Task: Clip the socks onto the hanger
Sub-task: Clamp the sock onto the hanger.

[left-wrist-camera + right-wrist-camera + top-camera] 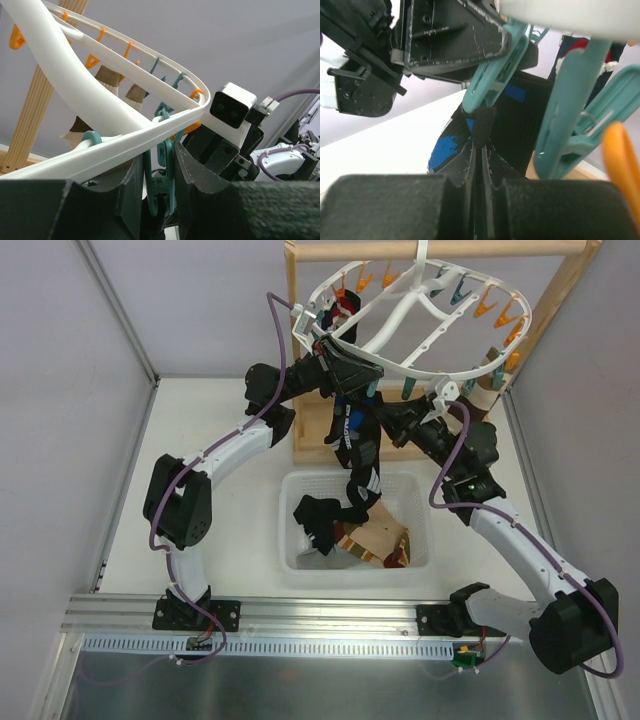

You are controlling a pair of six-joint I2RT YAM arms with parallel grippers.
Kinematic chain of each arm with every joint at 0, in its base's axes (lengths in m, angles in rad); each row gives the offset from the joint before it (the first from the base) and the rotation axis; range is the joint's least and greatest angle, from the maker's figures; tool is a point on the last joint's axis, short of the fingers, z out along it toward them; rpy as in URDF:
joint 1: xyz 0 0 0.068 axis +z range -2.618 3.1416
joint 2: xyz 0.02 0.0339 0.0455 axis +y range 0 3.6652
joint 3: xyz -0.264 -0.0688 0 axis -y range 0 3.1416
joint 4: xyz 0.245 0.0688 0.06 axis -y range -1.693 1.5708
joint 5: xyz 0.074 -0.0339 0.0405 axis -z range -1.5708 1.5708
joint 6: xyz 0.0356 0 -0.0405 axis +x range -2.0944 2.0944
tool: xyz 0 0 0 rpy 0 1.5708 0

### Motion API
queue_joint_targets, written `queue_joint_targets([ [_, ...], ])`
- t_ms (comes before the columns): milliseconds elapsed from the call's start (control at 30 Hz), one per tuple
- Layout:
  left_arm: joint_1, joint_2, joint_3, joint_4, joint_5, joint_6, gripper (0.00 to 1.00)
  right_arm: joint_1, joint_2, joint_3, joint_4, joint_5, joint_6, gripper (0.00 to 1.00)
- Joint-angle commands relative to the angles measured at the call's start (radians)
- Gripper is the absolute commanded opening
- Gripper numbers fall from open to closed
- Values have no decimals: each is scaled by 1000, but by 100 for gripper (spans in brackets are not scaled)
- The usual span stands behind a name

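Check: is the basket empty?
No, several socks lie inside the white basket, black and brown ones among them.

One white plastic oval ring hanger point(75, 84) hung on one wooden stand frame point(520, 249), carrying at least six orange plastic clothespins point(487, 305), at least three teal plastic clothespins point(495, 75), two brown-and-cream striped socks point(107, 77) and one black red-and-white-marked sock point(358, 455). One white mesh basket point(350, 568) held a sock heap point(320, 515) too tangled to count.

Black sock point(357, 455) — blue, white marks
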Motion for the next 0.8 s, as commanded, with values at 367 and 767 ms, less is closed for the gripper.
queue_joint_targets([
  [367, -18, -44, -21, 111, 113, 55, 0, -9, 12, 104, 51, -7, 62, 1],
  [767, -18, -58, -44, 131, 126, 64, 0, -22, 26, 123, 81, -45, 58, 1],
])
